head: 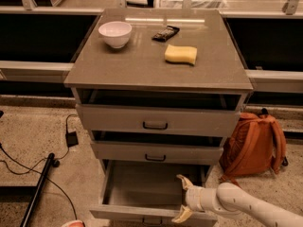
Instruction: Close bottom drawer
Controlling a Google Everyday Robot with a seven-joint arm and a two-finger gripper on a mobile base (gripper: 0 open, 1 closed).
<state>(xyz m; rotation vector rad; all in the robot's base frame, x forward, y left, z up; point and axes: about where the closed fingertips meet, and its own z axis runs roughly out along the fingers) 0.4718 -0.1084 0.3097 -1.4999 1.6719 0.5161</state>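
- table (142,70): grey three-drawer unit filling the centre of the frame, with a flat top.
- top drawer (199,121) and middle drawer (118,151): both stand out a little, with a dark gap above each front.
- bottom drawer (142,183): lower centre of the frame, pulled well out, bare grey floor showing; its short front panel lies along the bottom edge.
- backpack (255,145): orange, on the floor at right, just beside the table.
- arm (246,206): white, enters from the lower right corner.
- tool (178,198): at the bottom drawer's right front, fingers spread wide, holding nothing; upper finger over the drawer's inside, lower finger at the front panel's top edge, contact not clear.
- bowl (115,33): white, upper left of the table top.
- sponge (181,54): yellow, right of the bowl.
- dark packet (165,33): behind the sponge.
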